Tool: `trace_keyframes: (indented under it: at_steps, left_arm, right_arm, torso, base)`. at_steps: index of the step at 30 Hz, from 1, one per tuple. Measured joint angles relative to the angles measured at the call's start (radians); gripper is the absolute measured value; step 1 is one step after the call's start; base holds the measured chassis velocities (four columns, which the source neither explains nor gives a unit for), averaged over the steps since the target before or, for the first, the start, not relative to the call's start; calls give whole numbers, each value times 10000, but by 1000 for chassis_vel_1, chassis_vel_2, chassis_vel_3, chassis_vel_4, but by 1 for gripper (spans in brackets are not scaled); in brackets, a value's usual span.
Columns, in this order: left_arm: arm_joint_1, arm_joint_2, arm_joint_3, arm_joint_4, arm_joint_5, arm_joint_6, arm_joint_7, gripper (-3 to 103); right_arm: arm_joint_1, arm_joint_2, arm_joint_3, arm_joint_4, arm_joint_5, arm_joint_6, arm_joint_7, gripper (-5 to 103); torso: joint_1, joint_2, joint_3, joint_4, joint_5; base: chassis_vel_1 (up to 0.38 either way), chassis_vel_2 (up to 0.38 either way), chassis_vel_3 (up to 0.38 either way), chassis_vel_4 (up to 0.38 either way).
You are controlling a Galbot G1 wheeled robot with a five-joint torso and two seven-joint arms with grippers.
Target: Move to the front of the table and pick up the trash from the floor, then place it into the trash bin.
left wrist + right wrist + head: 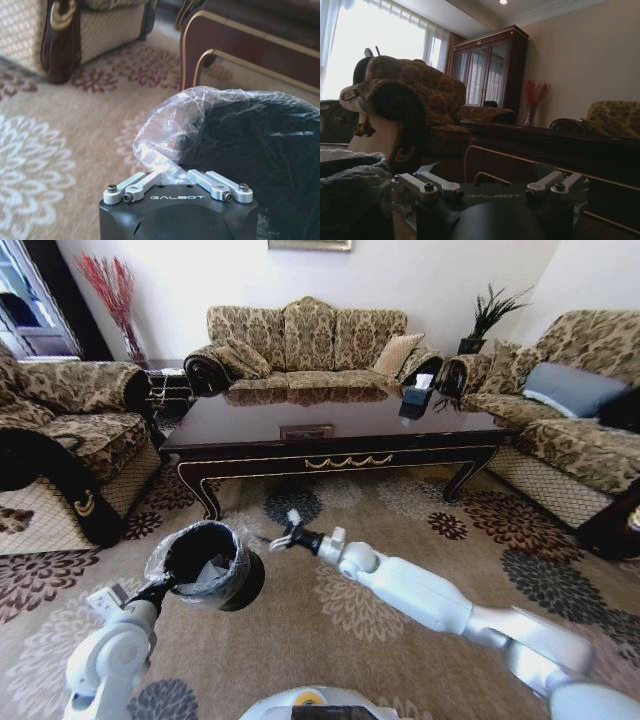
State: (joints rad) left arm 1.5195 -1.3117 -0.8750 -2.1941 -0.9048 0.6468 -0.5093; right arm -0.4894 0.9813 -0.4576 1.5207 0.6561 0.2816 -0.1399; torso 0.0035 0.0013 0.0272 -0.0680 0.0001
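left gripper [160, 587] clamped on the liner rim of the trash bin [205, 565], held tilted at lower left above the floor [330, 630]. right gripper [283, 533], jaws apart, beside the bin, centre. table [340, 435] behind.

From the head view we see a bright, evenly daylit room with strong wide-angle bowing toward the edges and a glossy reflection across the table [330, 425]. In the right wrist view we face a blown-out window [380, 45], so the foreground falls into deep shadow; the left wrist view is softly blurred in the background.
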Motion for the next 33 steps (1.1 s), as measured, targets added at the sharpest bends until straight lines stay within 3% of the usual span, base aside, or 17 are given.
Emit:
trace_keyframes:
  at_steps: [5,14,31,33]
  left_arm:
    - [-271,74,143,803,-136,-125,-76,3]
    - [-851,74,401,2022,-44,-376,16,3]
    - [-1371,-379,901,3087,606,-1118,509,0]
    - [-1226,-384,885,2870,486,-1074,529,10]
  right_arm:
    - [-1053,-78,1141,-11,-263,-198,901,100]
    - [-2375,-72,2538,-104,-564,-224,1351,100]
    - [-3191,-187,3167,-38,-726,-226,1616,100]
    - [-3203,-207,3184,-23,-733,-226,1619,100]
  torso:
    - [0,0,0,-3,-1]
    - [0,0,0,-3,-1]
    - [0,0,0,-2,0]
    - [0,0,-1,-2,0]
  base:
    - [0,0,0,0]
    - [0,0,0,0]
    - [0,0,0,0]
    - [0,0,0,0]
